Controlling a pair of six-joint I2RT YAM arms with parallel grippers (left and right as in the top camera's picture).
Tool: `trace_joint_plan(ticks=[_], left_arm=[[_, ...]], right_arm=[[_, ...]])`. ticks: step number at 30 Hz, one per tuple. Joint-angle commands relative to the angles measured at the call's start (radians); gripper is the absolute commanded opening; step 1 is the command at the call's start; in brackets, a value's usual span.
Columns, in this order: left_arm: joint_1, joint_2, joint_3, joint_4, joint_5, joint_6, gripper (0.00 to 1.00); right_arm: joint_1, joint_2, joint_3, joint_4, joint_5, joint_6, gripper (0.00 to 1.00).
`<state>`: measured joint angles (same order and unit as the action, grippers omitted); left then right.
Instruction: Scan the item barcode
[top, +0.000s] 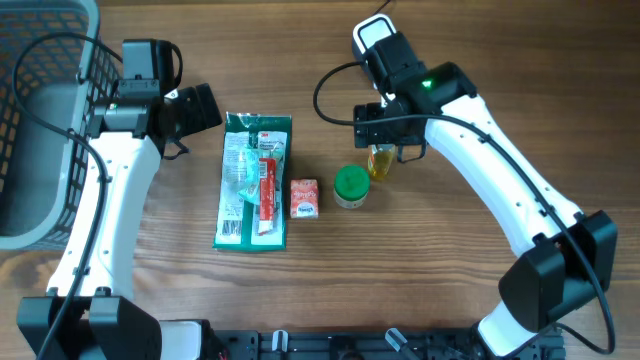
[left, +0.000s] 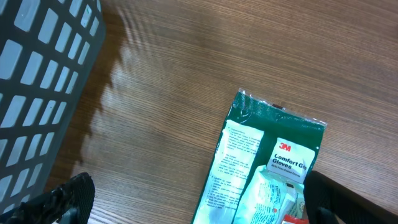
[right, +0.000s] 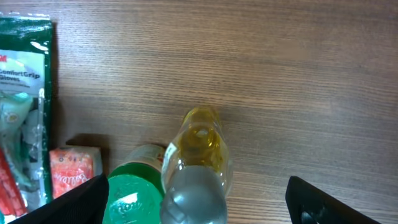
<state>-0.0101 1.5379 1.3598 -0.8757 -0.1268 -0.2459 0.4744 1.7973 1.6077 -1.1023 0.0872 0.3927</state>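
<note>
Table (top: 450, 60): wood-grain top, matt and smooth. Basket (left: 37, 93): grey moulded plastic lattice, matt. Glove packet (top: 255, 180): glossy, crinkled plastic film over a printed insert. Carton (top: 304, 198): red, apparently card, low sheen. Jar lid (top: 351, 184): green glossy plastic. Bottle (right: 199, 149): clear, smooth plastic with a grey satin cap.

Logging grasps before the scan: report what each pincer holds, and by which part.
Nothing is held. The right pincer stands open astride the bottle without touching it; the left pincer hangs open near the gloves.
</note>
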Motion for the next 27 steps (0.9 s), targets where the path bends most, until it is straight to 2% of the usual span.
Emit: trace_joint_plan(ticks=[1, 6, 14, 17, 23, 27], left_arm=[[0.006, 0.003, 0.005, -0.001, -0.005, -0.009, 1.0], [0.006, 0.003, 0.005, -0.001, -0.005, -0.009, 1.0], [0.006, 0.003, 0.005, 0.0, -0.005, -0.009, 1.0], [0.006, 0.003, 0.005, -0.001, -0.005, -0.009, 1.0], [0.006, 0.003, 0.005, -0.001, -0.005, -0.009, 1.0], [0.006, 0.003, 0.005, -0.001, -0.005, -0.009, 1.0]], right_arm=[[-0.002, 0.023, -0.068, 0.045, 0.018, 0.029, 0.9], [-0.002, 0.027, -0.118, 0.102, 0.018, 0.029, 0.79], [-0.002, 0.03, -0.163, 0.134, 0.014, 0.056, 0.77], [-0.002, 0.03, -0.163, 0.143, 0.014, 0.064, 0.72], [-0.002, 0.03, -0.163, 0.144, 0.01, 0.082, 0.68], [-0.002, 0.03, -0.163, 0.146, 0.01, 0.082, 0.58]])
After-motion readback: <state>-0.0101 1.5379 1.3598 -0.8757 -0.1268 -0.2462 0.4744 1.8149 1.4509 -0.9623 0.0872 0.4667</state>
